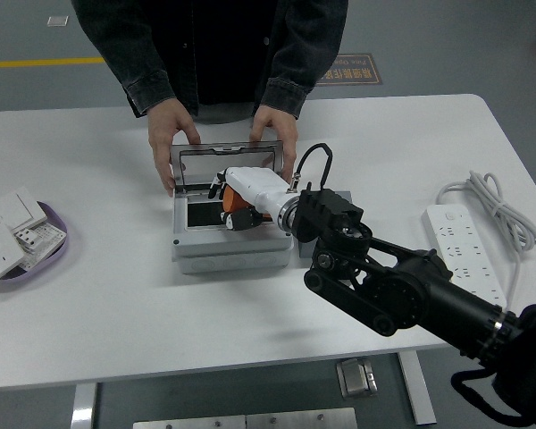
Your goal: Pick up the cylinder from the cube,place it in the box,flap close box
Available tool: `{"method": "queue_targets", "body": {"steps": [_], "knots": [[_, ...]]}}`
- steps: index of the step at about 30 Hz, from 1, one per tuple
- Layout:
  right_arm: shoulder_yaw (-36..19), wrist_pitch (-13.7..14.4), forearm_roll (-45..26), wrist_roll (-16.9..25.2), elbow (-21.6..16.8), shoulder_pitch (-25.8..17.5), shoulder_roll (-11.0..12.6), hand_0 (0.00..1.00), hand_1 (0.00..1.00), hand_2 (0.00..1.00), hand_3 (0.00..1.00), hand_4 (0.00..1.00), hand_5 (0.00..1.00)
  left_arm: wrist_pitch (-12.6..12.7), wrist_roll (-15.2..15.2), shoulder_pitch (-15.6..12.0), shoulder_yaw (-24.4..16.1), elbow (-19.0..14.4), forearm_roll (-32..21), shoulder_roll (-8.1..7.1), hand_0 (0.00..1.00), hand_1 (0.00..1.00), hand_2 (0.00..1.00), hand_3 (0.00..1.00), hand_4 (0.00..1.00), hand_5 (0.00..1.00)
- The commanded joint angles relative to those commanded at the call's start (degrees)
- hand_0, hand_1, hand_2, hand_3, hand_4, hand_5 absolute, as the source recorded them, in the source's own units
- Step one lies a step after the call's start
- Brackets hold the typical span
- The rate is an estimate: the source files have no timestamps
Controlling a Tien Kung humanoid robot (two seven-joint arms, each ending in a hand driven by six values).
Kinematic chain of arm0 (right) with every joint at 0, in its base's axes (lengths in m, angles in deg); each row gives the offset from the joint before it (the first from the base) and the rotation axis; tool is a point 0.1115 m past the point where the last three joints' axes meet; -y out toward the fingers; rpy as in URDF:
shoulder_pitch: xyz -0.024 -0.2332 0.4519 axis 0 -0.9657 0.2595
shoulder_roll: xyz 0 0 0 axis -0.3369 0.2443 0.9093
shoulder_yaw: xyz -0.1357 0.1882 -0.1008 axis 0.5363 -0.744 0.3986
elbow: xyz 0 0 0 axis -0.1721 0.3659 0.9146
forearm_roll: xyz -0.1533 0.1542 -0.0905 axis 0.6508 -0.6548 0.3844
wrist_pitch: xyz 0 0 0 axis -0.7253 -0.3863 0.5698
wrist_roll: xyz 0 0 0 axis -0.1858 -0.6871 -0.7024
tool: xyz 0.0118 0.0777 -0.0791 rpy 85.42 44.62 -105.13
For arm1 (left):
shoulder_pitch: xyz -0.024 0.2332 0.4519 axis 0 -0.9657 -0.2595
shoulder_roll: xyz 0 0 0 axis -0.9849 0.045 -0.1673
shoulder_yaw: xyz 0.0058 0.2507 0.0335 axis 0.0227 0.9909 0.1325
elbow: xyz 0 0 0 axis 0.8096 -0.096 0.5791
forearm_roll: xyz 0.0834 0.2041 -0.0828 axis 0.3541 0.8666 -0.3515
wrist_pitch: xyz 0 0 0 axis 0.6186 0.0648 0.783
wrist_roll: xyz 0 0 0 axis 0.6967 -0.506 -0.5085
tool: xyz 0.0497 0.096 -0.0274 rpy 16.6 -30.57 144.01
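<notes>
the robot's white right hand [235,195] is letting go of the orange cylinder [236,206] inside the open grey metal box [223,246], while a person's two hands [171,145] hold its lid [225,161] upright.

- Cylinder [235,217]: mostly covered by the right hand [243,198]; only orange patches show.
- Box [225,241]: interior largely hidden by the hand; whether the cylinder touches the floor cannot be told.
- Person [216,54]: cut off at the top edge above the chest.
- Right arm [411,290]: leaves at the lower right corner.
- Switches [9,228]: cut by the left edge.
- Floor sign [347,69]: print too small to read.
</notes>
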Motion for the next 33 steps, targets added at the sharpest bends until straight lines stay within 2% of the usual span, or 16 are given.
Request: {"method": "queue_targets", "body": {"steps": [1, 2, 7, 8, 21, 25, 26, 28, 31, 33], "knots": [[-0.04, -0.03, 0.26, -0.01, -0.04, -0.02, 0.00, 0.814, 0.712, 0.699, 0.714, 0.480, 0.033, -0.01, 0.01, -0.02, 0.05, 0.00, -0.05, 0.01, 0.605, 0.583, 0.559, 0.598, 0.668, 0.278], [-0.06, -0.02, 0.40, 0.01, -0.07, -0.04, 0.00, 0.835, 0.724, 0.722, 0.751, 0.537, 0.005, -0.01, 0.02, -0.02, 0.08, 0.00, -0.07, 0.02, 0.605, 0.583, 0.559, 0.599, 0.667, 0.276], [-0.23, 0.20, 0.31, 0.35, -0.20, -0.20, 0.00, 0.835, 0.724, 0.722, 0.751, 0.537, 0.005, -0.01, 0.07, 0.01, 0.06, 0.00, -0.11, 0.02, 0.605, 0.583, 0.559, 0.599, 0.667, 0.276], [-0.27, 0.26, 0.19, 0.46, -0.20, -0.24, 0.00, 0.839, 0.728, 0.731, 0.787, 0.616, 0.030, -0.02, 0.08, 0.01, 0.07, 0.00, -0.12, 0.02, 0.605, 0.583, 0.559, 0.598, 0.666, 0.276], [-0.89, 0.86, -2.91, 2.22, -0.25, -1.08, 0.00, 0.838, 0.727, 0.726, 0.804, 0.656, 0.019, -0.17, 0.26, 0.07, -0.06, 0.00, 0.16, 0.15, 0.605, 0.583, 0.559, 0.599, 0.665, 0.274], [-2.53, 2.45, -8.48, 5.40, -1.15, -2.63, 0.00, 0.838, 0.727, 0.726, 0.804, 0.656, 0.019, -0.15, 0.28, 0.04, 0.00, 0.00, 0.03, 0.22, 0.605, 0.583, 0.559, 0.599, 0.665, 0.274], [-3.07, 2.80, -10.42, 6.48, -1.68, -3.05, 0.00, 0.838, 0.727, 0.727, 0.807, 0.701, 0.042, -0.14, 0.28, 0.02, 0.02, 0.00, -0.03, 0.24, 0.604, 0.582, 0.559, 0.599, 0.666, 0.274], [-4.49, 3.68, -14.54, 8.92, -3.60, -3.74, 0.19, 0.838, 0.727, 0.727, 0.807, 0.701, 0.042, -0.10, 0.28, -0.07, 0.06, 0.00, -0.13, 0.27, 0.604, 0.582, 0.559, 0.599, 0.666, 0.274], [-6.76, 5.06, -19.42, 11.37, -6.44, -3.70, 1.28, 0.838, 0.727, 0.727, 0.807, 0.701, 0.042, -0.10, 0.25, -0.16, 0.10, 0.00, -0.15, 0.28, 0.604, 0.582, 0.559, 0.599, 0.666, 0.274], [-8.34, 6.04, -22.29, 12.28, -8.03, -2.98, 2.25, 0.828, 0.724, 0.722, 0.805, 0.664, 0.014, -0.10, 0.22, -0.19, 0.02, 0.00, -0.01, 0.27, 0.605, 0.583, 0.559, 0.599, 0.666, 0.274]]}}
